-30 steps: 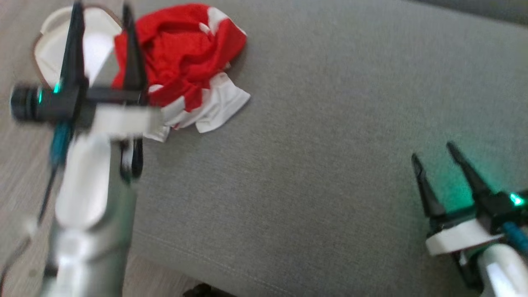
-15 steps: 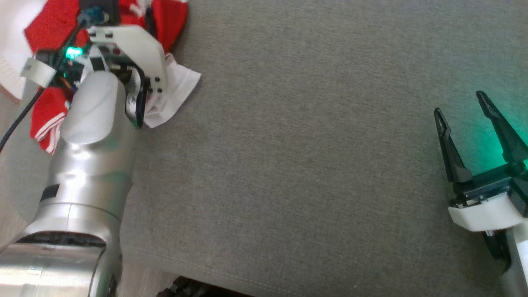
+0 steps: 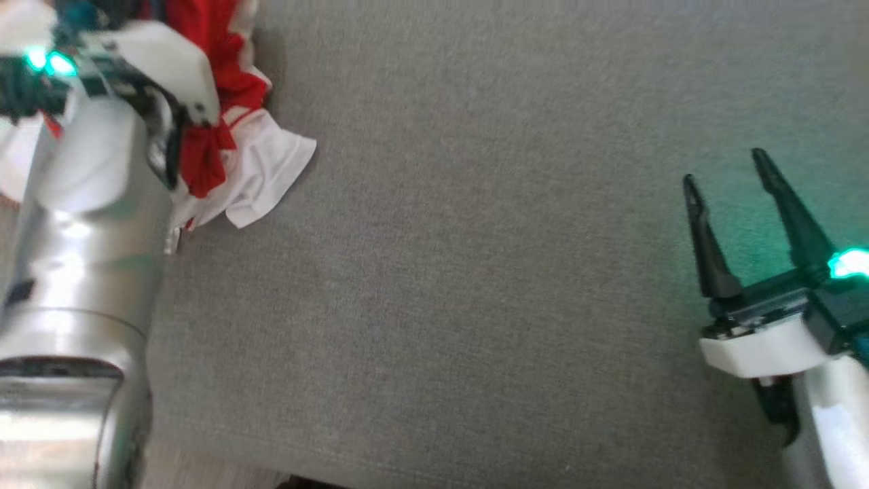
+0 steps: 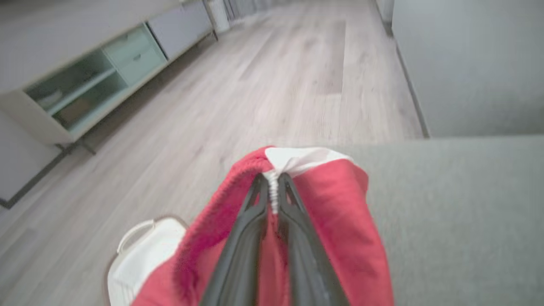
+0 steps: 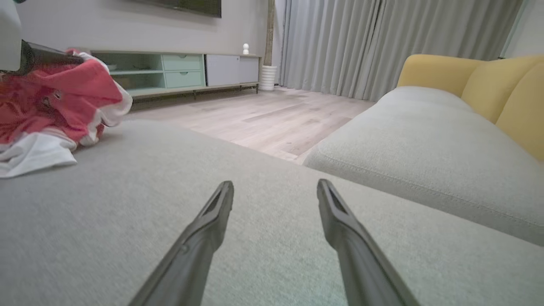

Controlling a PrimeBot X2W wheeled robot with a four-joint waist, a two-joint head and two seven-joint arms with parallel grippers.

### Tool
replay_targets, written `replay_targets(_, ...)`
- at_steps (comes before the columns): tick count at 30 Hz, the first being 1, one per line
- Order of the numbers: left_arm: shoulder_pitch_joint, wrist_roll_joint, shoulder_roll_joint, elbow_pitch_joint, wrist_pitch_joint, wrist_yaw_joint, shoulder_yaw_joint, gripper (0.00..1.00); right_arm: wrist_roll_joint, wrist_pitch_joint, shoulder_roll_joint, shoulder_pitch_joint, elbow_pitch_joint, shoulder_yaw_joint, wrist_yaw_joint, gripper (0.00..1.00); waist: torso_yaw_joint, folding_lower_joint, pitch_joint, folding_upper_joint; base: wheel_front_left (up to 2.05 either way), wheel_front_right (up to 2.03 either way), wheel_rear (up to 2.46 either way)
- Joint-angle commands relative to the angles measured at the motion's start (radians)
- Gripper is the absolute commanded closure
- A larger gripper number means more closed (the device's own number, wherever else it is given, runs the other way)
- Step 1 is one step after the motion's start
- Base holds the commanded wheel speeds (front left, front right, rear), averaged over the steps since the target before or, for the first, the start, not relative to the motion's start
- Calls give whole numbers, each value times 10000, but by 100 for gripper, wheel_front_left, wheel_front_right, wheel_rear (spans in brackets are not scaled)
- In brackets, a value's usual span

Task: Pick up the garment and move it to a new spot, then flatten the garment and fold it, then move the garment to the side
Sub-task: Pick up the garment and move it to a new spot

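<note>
A crumpled red-and-white fabric garment (image 3: 224, 88) is seen at the far left edge of the broad grey upholstered cushion (image 3: 475, 258). Its red folds are gathered up and pinched between the clamped fingers of the left gripper (image 4: 273, 183), while a white hem is left resting on the cushion. Over the cushion's near right part, well apart from the garment, the right gripper (image 3: 723, 168) is held with its two dark fingers spread and nothing between them, and a white plastic basket (image 4: 140, 250) is glimpsed on the pale wooden floor (image 4: 276, 85) just beyond the cushion's left edge.
</note>
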Motion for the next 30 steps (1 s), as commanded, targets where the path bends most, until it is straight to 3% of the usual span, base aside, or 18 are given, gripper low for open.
replay_targets(1, -724, 118, 735, -586, -291, -173, 48, 100, -2, -63, 316, -63, -269, 262, -7, 0, -472, 0, -976, 0, 0, 0, 0)
replay_targets(10, -1426, 304, 779, -2176, -146, -1095, -738, 100, -107, -63, 1606, 240, -32, 282, -7, 0, -1964, 0, -3000, 0, 0, 0, 0)
replay_targets(17, -1075, -800, 481, -3955, 1079, -1463, -1813, 100, -239, -63, 2112, 638, -61, 298, -7, 0, -4061, 0, -4113, 0, 0, 0, 0)
replay_targets(23, -168, -2483, 420, -5855, 1721, -1469, -3254, 100, -140, -63, 2199, 715, -306, 204, -7, 0, -5639, 0, -4027, 0, 0, 0, 0)
replay_targets(27, 956, -2987, 562, -6517, 1851, -1470, -4272, 100, 247, -63, 2206, 629, -483, 239, -7, 0, -6321, 0, -3627, 0, 0, 0, 0)
replay_targets(30, 2133, -2783, 733, -6562, 1317, -1464, -5007, 100, 447, -63, 2207, 548, -514, 260, -7, 0, -6644, 0, -3209, 0, 0, 0, 0)
